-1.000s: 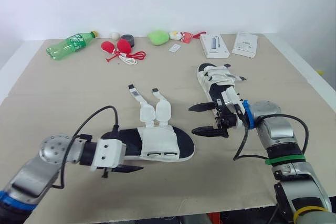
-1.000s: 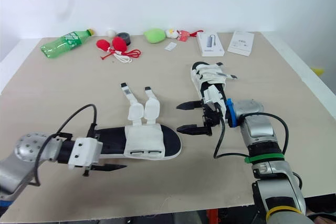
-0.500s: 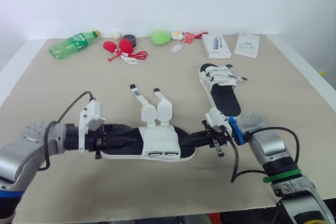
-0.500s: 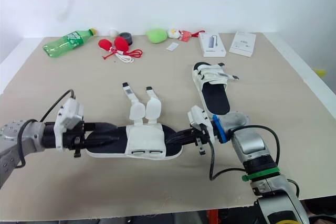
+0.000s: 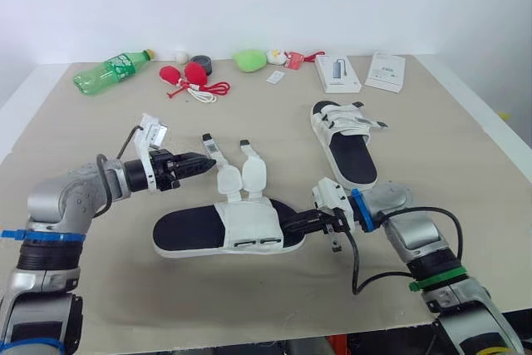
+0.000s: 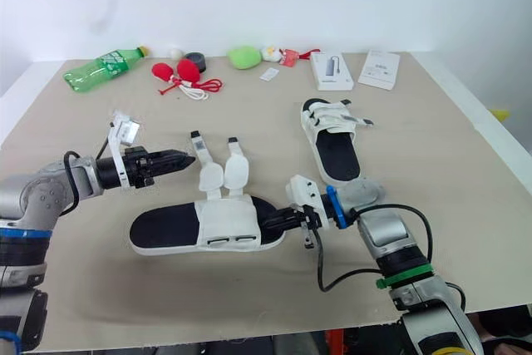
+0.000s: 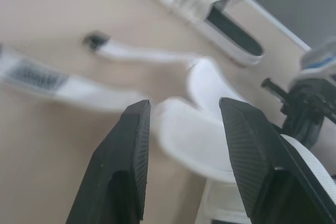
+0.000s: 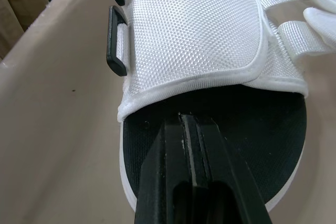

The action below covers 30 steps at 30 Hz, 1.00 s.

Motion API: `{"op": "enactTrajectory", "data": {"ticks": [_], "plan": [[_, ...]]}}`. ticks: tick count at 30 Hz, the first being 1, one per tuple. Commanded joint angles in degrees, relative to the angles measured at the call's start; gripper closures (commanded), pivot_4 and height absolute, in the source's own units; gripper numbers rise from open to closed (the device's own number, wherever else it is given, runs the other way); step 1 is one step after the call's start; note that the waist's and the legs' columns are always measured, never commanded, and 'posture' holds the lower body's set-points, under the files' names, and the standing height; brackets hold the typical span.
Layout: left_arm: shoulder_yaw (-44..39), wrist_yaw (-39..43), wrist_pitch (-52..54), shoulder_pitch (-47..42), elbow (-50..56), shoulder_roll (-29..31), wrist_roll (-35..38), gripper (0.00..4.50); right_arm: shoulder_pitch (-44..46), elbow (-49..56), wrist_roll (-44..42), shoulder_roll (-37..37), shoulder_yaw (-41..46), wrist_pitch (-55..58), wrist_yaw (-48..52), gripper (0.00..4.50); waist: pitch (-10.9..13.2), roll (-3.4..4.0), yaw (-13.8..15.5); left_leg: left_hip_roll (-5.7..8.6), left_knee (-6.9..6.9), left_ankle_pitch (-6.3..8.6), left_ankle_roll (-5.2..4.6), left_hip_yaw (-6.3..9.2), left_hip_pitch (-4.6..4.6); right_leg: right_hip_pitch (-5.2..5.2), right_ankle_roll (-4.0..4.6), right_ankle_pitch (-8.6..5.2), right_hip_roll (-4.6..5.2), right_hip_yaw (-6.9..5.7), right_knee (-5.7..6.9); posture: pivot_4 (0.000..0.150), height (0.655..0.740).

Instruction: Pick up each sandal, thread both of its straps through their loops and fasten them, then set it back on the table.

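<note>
Near sandal (image 5: 249, 224): I see it flat on the table (image 5: 100, 288), in front of me and between my arms, black footbed up.
Straps (image 5: 218, 151): both lie loose on the table, splayed towards the far side. The two black loops (image 8: 116, 51) sit on the upper's opposite, near edge.
Left claw (image 5: 202, 160): fingers part open, pointing at the tip of the left strap. It is just beside the strap, but I cannot tell whether it touches.
Right claw (image 5: 287, 224): fingers pressed together with nothing between them. The tips rest on the footbed at the edge of the white upper.
Far sandal (image 5: 347, 135): flat on the table beyond my right arm, straps across its upper.
Back edge: a bottle (image 5: 112, 70) and two boxes (image 5: 338, 73).
</note>
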<state>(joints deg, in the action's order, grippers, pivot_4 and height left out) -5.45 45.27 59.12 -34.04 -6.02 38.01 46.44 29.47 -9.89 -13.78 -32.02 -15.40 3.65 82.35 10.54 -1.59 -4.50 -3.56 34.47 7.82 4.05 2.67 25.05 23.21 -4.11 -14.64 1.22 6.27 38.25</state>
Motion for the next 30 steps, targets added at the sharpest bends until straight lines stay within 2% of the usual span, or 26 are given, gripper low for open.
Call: {"op": "enactTrajectory", "data": {"ticks": [1, 8, 9, 11, 12, 14, 15, 23, 30], "plan": [[-1.74, -2.5, 7.58, -2.9, -4.66, -0.34, 0.87, 2.37, 0.22, -0.76, 1.44, -0.14, -0.65, -0.11, -0.65, 4.48, -0.01, -0.02, 0.0, 0.0, 0.0, 0.0, 0.0, 0.0, 0.0, -0.01, 0.0, 0.0, 0.0, 0.0, 0.0, 0.15, 0.74], [-4.55, -7.27, 11.54, -6.28, -11.96, -3.79, -0.38, 2.37, -0.67, 0.54, 0.93, -0.82, -0.51, -0.04, -0.56, 4.48, -0.03, -0.06, 0.15, 0.01, 0.0, -0.04, 0.05, 0.03, 0.0, -0.02, -0.02, 0.04, 0.0, -0.01, 0.01, 0.15, 0.74], [-4.7, -7.19, 11.29, -6.62, -12.14, -4.28, -0.5, 1.96, -0.59, 0.57, 0.92, -0.93, -0.48, -0.04, -0.54, 4.5, -0.03, -0.06, 0.12, 0.01, 0.0, -0.06, 0.09, 0.05, 0.0, -0.03, -0.03, 0.06, 0.0, -0.03, 0.01, 0.15, 0.74], [-6.35, -8.17, 10.86, -8.06, -14.08, -6.3, -0.1, 1.6, -0.2, 0.52, 0.95, -1.04, -0.42, -0.04, -0.55, 4.5, -0.03, -0.06, 0.15, 0.01, 0.0, -0.06, 0.1, 0.05, 0.0, -0.03, -0.03, 0.07, 0.0, -0.03, 0.01, 0.15, 0.74], [-6.86, -8.66, 10.67, -8.77, -15.18, -7.11, -0.13, 1.27, -0.04, 0.45, 0.96, -1.05, -0.39, -0.05, -0.57, 4.5, -0.03, -0.06, 0.21, 0.01, 0.0, -0.06, 0.1, 0.05, 0.0, -0.03, -0.03, 0.06, 0.0, -0.03, 0.01, 0.15, 0.74], [-7.86, -9.55, 10.4, -10.28, -17.59, -8.87, -0.45, 0.29, 0.12, 0.32, 1.02, -1.06, -0.41, -0.16, -0.62, 4.5, -0.04, -0.07, 0.22, 0.01, 0.01, -0.08, 0.12, 0.07, 0.01, -0.05, -0.05, 0.08, 0.0, -0.05, 0.0, 0.15, 0.74], [-8.54, -10.19, 10.16, -11.17, -19.15, -9.87, -0.57, 0.13, 0.14, 0.3, 1.08, -1.06, -0.45, -0.26, -0.64, 4.5, -0.04, -0.08, 0.21, 0.02, 0.01, -0.08, 0.13, 0.07, 0.01, -0.04, -0.05, 0.08, 0.01, -0.05, 0.0, 0.15, 0.74], [-16.05, -15.64, 5.38, -19.92, -36.59, -15.54, -1.47, 0.13, 0.23, 0.76, 1.24, -1.18, -0.55, -0.38, -0.76, 4.5, -0.05, -0.1, 0.23, 0.06, 0.0, -0.12, 0.16, 0.13, 0.02, -0.07, -0.09, 0.1, 0.02, -0.09, -0.02, 0.15, 0.74], [-16.41, -13.97, 0.62, -24.69, -46.43, -17.26, -4.1, 0.13, 0.23, 1.37, 1.32, -1.46, -0.51, -0.01, -0.89, 4.5, -0.05, -0.1, 0.22, 0.08, -0.03, -0.13, 0.18, 0.14, 0.02, -0.07, -0.1, 0.1, 0.03, -0.09, -0.03, 0.15, 0.74]]}}
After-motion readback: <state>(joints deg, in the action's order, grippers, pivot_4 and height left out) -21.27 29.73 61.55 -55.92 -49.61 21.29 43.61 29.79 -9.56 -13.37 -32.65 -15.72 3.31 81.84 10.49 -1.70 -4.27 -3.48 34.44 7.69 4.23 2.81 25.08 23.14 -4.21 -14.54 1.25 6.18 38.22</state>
